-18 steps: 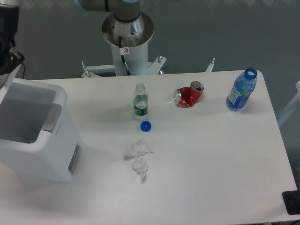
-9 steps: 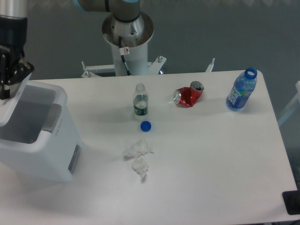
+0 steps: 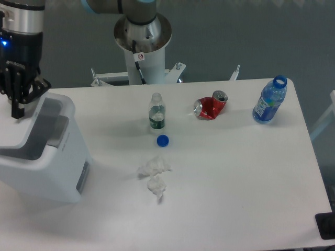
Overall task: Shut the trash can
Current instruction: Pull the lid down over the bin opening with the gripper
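The trash can is a large white bin at the left edge of the table, with a grey latch on its rim and a grey side panel. Its white lid is tilted down over the left part of the opening, and a grey gap still shows on the right side. My gripper hangs over the bin's back rim, its black fingers nearly closed and reaching down to the lid's upper edge. It holds nothing.
A small capless clear bottle, a blue cap, crumpled tissues, a crushed red can and a blue water bottle lie on the white table. The robot base stands behind it.
The gripper has moved right and down from the far left edge to over the bin. The lid has swung down and now covers more of the opening.
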You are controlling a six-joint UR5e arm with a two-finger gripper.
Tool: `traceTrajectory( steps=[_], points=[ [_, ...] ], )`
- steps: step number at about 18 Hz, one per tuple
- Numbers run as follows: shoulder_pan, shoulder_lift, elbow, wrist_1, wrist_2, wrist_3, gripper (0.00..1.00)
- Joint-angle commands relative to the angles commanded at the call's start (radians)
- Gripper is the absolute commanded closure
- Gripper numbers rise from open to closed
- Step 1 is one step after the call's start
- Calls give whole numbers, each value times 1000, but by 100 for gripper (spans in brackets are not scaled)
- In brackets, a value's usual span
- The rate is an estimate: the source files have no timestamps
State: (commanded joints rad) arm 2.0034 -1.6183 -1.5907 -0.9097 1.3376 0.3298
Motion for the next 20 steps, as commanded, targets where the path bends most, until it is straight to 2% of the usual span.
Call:
traceTrajectory(
  steps=[20],
  points=[
    [17,-21,-29,0,2,3,93]
  ],
)
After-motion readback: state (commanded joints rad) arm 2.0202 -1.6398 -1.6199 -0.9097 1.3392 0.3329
